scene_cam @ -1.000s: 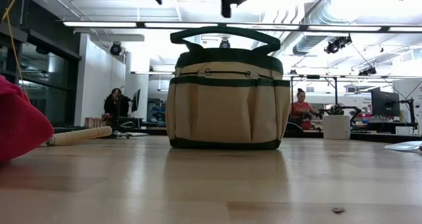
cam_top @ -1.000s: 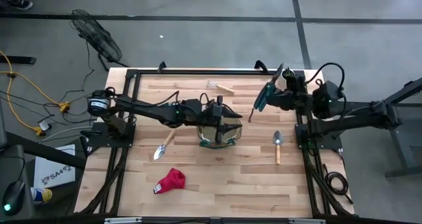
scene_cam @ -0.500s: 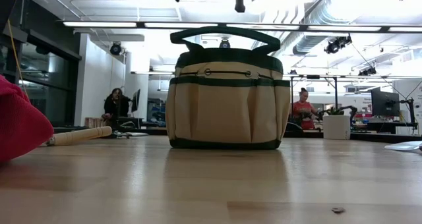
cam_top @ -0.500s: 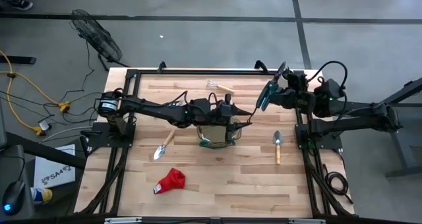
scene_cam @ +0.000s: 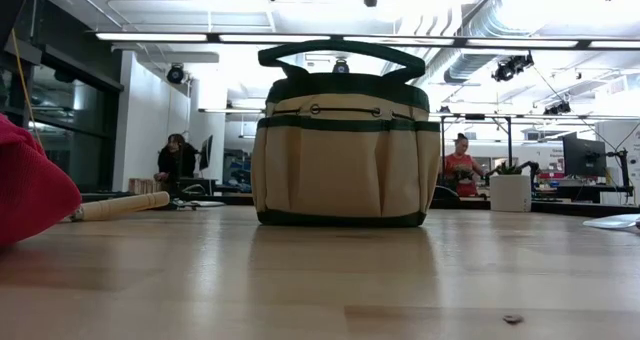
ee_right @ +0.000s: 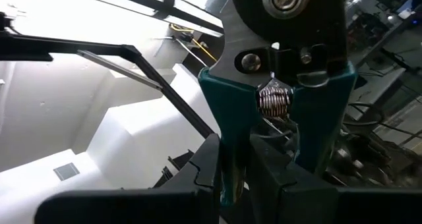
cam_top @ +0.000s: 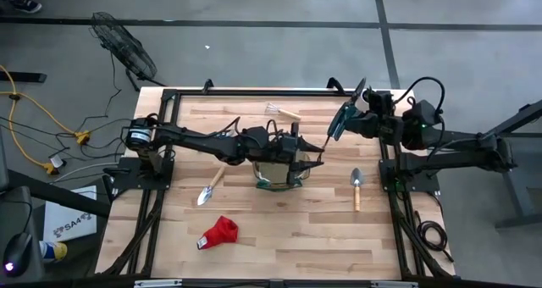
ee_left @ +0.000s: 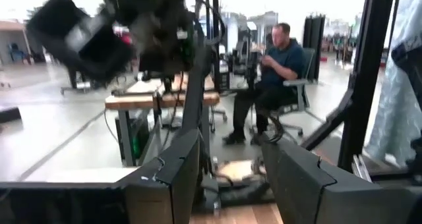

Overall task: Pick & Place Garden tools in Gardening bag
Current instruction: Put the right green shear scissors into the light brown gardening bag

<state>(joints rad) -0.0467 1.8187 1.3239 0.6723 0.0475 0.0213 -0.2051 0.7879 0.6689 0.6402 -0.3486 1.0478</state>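
The tan gardening bag (cam_top: 279, 169) with green trim stands upright at mid-table and fills the middle of the low view (scene_cam: 345, 145). My left gripper (cam_top: 312, 152) hangs above the bag's right rim, open and empty (ee_left: 231, 178), with its fingers level toward the table's right. My right gripper (cam_top: 349, 123) is raised at the far right, shut on the green-handled pruners (cam_top: 342, 119). One trowel (cam_top: 209, 187), another trowel (cam_top: 356, 188), the mini rake (cam_top: 282, 112) and the red glove (cam_top: 218, 232) lie flat on the table. I cannot see the black shears. My right gripper pinches one teal handle of the pruners (ee_right: 227, 165) between its two fingers, below the spring and the pivot. The second handle (ee_right: 320, 132) passes outside one finger. The pruners are lifted clear of the table, and their head points away from the fingers.
A small white pot with a plant (scene_cam: 510, 190) stands far back. The table has a black frame rail (cam_top: 254, 92) along its edges. People sit in the room behind (scene_cam: 460, 165). Bare wood lies in front of the bag (cam_top: 288, 229).
My left gripper has barely moved and is still over the bag. It still points level. The bag and the tools on the table have stayed still.
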